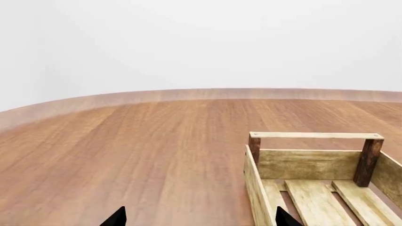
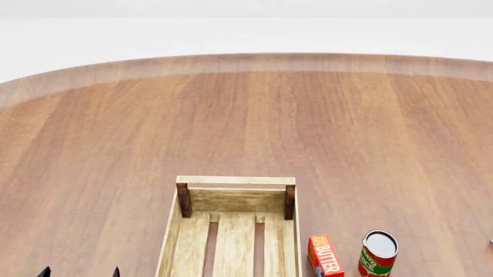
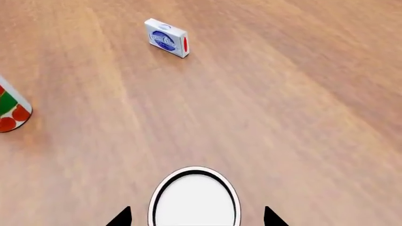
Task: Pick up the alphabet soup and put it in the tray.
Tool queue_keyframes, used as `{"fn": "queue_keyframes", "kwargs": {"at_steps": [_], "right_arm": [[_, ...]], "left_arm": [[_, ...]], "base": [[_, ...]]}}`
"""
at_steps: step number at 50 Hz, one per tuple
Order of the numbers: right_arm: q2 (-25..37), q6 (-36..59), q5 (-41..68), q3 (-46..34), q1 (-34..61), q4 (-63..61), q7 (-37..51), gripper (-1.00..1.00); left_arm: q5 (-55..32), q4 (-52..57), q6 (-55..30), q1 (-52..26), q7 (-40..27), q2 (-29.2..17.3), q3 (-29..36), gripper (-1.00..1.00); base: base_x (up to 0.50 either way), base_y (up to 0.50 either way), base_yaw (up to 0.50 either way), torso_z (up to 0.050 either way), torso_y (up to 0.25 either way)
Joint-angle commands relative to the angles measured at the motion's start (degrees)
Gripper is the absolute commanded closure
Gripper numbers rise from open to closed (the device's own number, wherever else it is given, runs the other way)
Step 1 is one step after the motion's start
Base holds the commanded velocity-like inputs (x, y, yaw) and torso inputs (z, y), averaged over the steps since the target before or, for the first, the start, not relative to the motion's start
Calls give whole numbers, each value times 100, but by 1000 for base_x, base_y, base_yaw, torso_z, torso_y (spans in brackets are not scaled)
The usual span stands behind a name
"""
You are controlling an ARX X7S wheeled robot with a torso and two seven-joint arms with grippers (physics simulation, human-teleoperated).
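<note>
A can with a pale white top (image 3: 195, 200) stands upright between the fingertips of my right gripper (image 3: 196, 217). Only its top shows and its label is hidden; I take it for the alphabet soup. The right gripper is open, with a gap on each side of the can. The tray (image 2: 235, 180), a light-wood slatted crate, lies at the near middle of the table and holds nothing. My left gripper (image 1: 199, 217) is open beside the tray's (image 1: 314, 135) left wall, with both fingertips clear of that wall. In the head view its tips (image 2: 80, 272) show at the bottom left.
A red-and-green can (image 2: 377, 254) with a pale top stands right of the tray, and shows again in the right wrist view (image 3: 9, 110). A red butter box (image 2: 326, 257) stands between that can and the tray. A small blue-and-white box (image 3: 166, 37) lies further off. The round wooden table's far edge (image 2: 246, 60) curves across the back.
</note>
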Motion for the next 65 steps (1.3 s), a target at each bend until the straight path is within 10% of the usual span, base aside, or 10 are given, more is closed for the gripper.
{"fn": "queue_keyframes", "kwargs": {"at_steps": [1, 32, 33, 65], "right_arm": [[-7, -77, -132, -240, 130, 289, 54, -100], [-95, 89, -102, -260, 82, 149, 204, -100], [-94, 78, -102, -258, 86, 162, 202, 100], [-192, 175, 396, -165, -238, -1477, -46, 100]], "left_arm": [[-24, -1, -3, -7, -21, -17, 24, -100], [-70, -4, 37, -21, -79, -75, 100, -100], [-72, -5, 40, -21, -80, -77, 101, -100], [-144, 37, 42, -17, -141, -128, 168, -100]], "base": [[0, 0, 0, 0, 0], [0, 0, 0, 0, 0], [0, 0, 0, 0, 0], [0, 0, 0, 0, 0]]}}
